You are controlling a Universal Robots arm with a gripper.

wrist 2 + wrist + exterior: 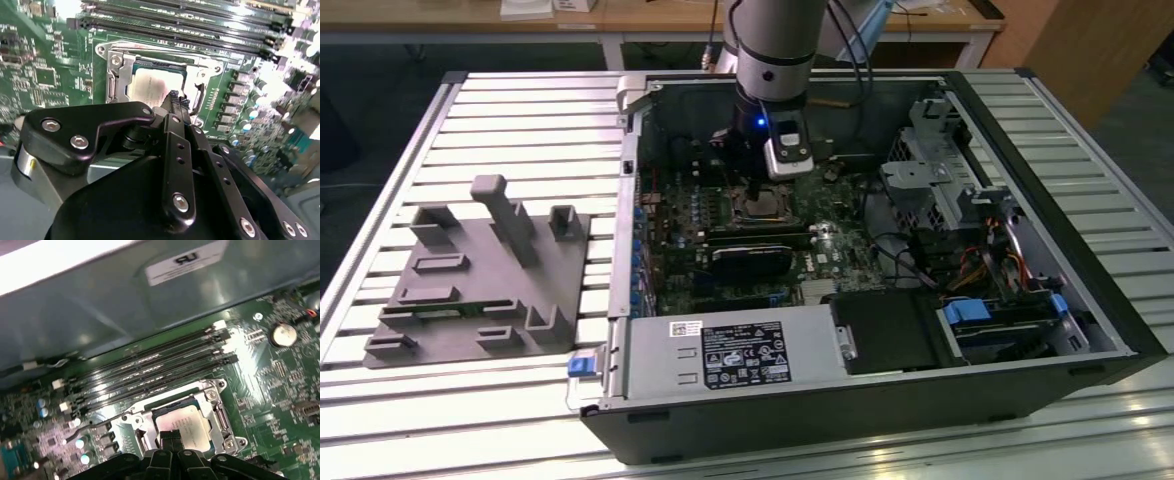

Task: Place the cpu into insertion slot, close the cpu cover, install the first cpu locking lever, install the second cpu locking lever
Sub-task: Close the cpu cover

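Closest to the wrist cameras, the black jointed metal hand (pixel 175 97) is seen with its two slim fingertips clenched together, nothing being visible between them. In the first wrist view the hand (pixel 170 437) is poised over one edge of the small flat square cpu (pixel 192 422) with its pale silvery-beige metal face; whether contact is made cannot be told. The cpu (pixel 150 87) is seated flat in the insertion slot (pixel 758 208), a square silver-rimmed socket on the green circuit board (pixel 280 370). The cpu cover (pixel 217 415), a thin silvery metal square frame with a large window, is seen lying down around the chip, whose face shows through the window; one side of the cpu cover (pixel 120 75) is also caught in the second wrist view. Long black memory slots (pixel 150 365) run just beside the socket. In the exterior view the hand (pixel 761 190) is lowered into the open dark computer case (pixel 787 430), which is laid on its side on the slatted aluminium desk (pixel 520 110). A grey moulded fixture block (pixel 480 280) is set on the desk at the exterior view's left, apart from the case.
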